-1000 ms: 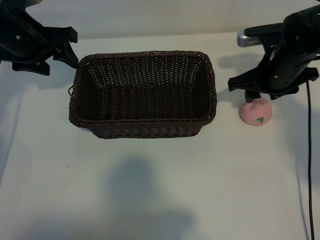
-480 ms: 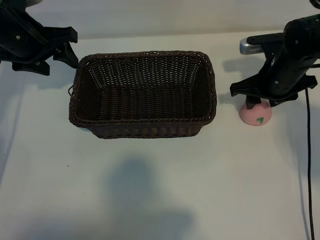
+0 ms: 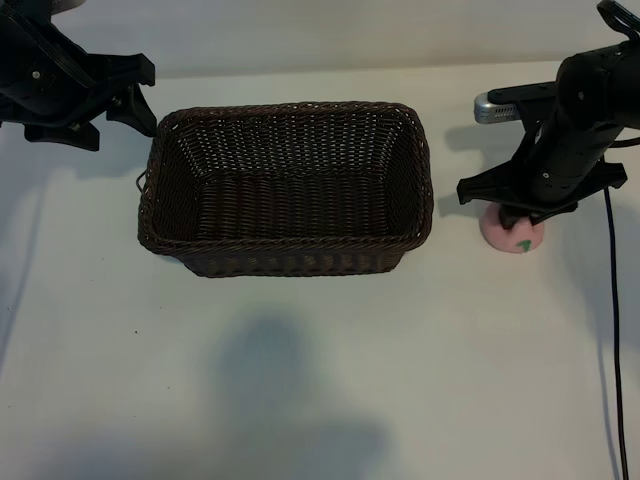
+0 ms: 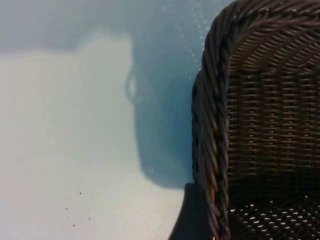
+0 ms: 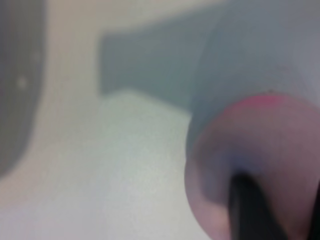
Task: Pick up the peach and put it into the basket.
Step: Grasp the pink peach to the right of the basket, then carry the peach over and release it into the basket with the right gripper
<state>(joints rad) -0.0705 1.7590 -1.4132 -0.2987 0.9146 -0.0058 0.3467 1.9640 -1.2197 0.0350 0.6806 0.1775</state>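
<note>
The peach (image 3: pixel 512 234) sits on the white table (image 3: pixel 320 380) to the right of the basket (image 3: pixel 287 188), apart from its right wall, with its green leaf mark facing the camera. The right gripper (image 3: pixel 516 212) is down over the peach, covering its upper part, and in the right wrist view a dark finger (image 5: pixel 250 210) lies against the pink fruit; whether the fingers have clenched on it cannot be told. The left gripper (image 3: pixel 135 98) hangs by the basket's far left corner, its fingers spread apart and holding nothing.
</note>
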